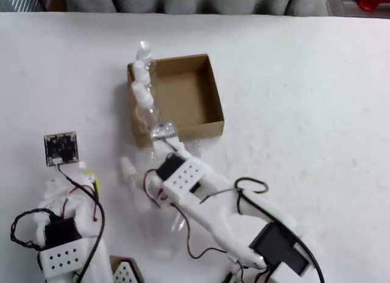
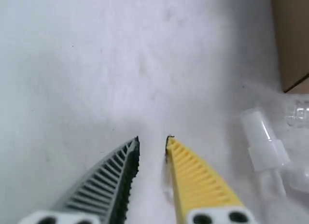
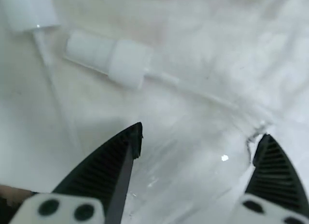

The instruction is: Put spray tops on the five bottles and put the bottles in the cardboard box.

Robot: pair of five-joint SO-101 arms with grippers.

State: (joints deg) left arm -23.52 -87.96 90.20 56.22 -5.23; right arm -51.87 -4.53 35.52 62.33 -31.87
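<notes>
Both arms: white plastic, black motor blocks, loose black and red cables. Left arm [image 1: 62, 257], farther from cardboard box [image 1: 201, 129]: jaws ribbed, one grey, one yellow. Right arm [image 1: 189, 176], nearer box: jaws black, ribbed, white bases.

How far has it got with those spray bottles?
Partly done. A row of topped bottles stands along one wall of the box. The right gripper is open over what looks like a clear bottle on the table. Two loose spray tops lie nearby, so some bottles remain.

box [image 1: 183, 100] mostly free, bottles [image 1: 144, 82] apparently lining 1 wall
</notes>
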